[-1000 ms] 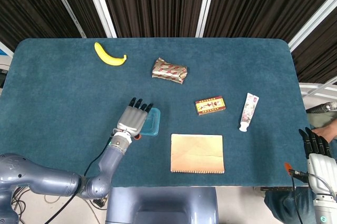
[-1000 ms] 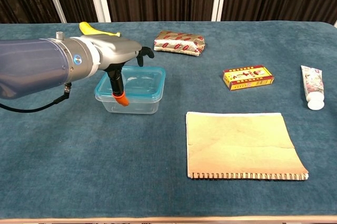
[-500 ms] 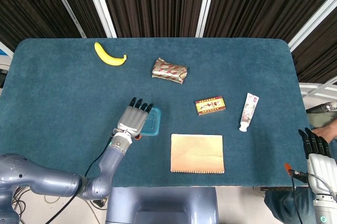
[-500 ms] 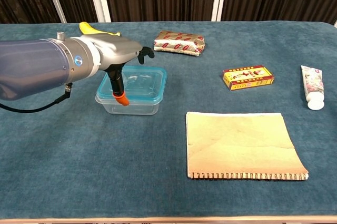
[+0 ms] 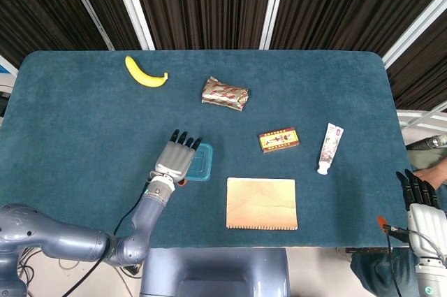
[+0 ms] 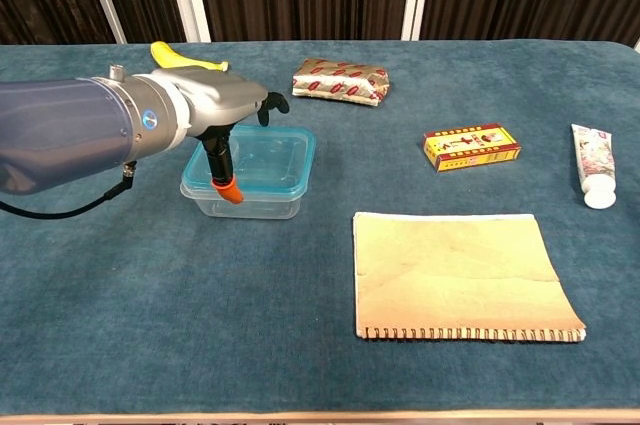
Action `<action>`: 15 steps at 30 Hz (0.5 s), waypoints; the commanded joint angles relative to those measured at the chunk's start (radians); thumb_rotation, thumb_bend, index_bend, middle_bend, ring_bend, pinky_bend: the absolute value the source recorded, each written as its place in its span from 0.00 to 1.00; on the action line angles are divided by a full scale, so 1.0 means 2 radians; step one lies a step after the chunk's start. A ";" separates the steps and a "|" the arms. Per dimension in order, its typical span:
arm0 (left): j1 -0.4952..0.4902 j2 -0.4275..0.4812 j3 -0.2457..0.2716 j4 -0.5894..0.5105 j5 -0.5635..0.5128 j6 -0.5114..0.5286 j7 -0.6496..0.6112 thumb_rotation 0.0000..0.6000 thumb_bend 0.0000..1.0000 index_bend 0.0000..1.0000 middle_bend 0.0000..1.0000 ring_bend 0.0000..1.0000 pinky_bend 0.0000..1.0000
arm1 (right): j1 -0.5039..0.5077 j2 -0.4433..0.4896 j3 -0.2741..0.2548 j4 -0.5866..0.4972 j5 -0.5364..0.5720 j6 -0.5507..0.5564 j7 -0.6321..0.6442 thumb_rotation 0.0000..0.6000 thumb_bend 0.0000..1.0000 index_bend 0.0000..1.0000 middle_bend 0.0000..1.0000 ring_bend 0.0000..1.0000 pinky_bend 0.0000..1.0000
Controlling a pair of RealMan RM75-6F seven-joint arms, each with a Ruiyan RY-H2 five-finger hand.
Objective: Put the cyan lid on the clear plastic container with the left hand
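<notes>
Since the earlier frames, little has shifted: the left hand [image 6: 222,105] has eased slightly back to the left over the cyan lid [image 6: 262,160], which stays seated on the clear plastic container [image 6: 250,200] at the left-centre of the counter [image 5: 84,122]. Fingers reach out above and past the lid's far left edge, with the orange-tipped thumb [image 6: 225,189] hanging down the near left wall of the container; nothing is pinched. To the right of the container lies a tan spiral notebook [image 6: 460,273]. Farther off are a red-and-yellow box [image 6: 471,146], a foil snack packet [image 6: 340,81], a tube [image 6: 594,164] and a banana [image 5: 144,73]. Off the near right corner, the right hand [image 5: 421,203] holds nothing, fingers extended together.
</notes>
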 commanded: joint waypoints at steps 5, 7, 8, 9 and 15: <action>0.002 -0.003 -0.001 0.001 0.003 0.007 0.003 1.00 0.13 0.02 0.19 0.00 0.00 | 0.000 0.000 0.000 0.000 0.000 0.001 0.000 1.00 0.27 0.03 0.00 0.00 0.00; 0.003 -0.003 -0.001 0.001 0.004 0.009 0.005 1.00 0.13 0.02 0.19 0.00 0.00 | 0.000 0.000 0.000 0.000 0.000 0.000 0.000 1.00 0.27 0.03 0.00 0.00 0.00; 0.003 -0.003 -0.001 0.001 0.005 0.010 0.005 1.00 0.13 0.02 0.19 0.00 0.00 | 0.000 0.000 0.000 0.000 0.000 0.000 0.000 1.00 0.27 0.03 0.00 0.00 0.00; 0.003 -0.004 -0.001 0.001 0.005 0.010 0.007 1.00 0.13 0.02 0.20 0.00 0.00 | 0.000 0.000 0.000 0.000 0.000 0.000 0.000 1.00 0.27 0.03 0.00 0.00 0.00; 0.005 -0.004 -0.002 0.000 0.004 0.012 0.009 1.00 0.13 0.02 0.19 0.00 0.00 | 0.000 0.000 0.000 0.000 0.000 0.000 0.000 1.00 0.27 0.03 0.00 0.00 0.00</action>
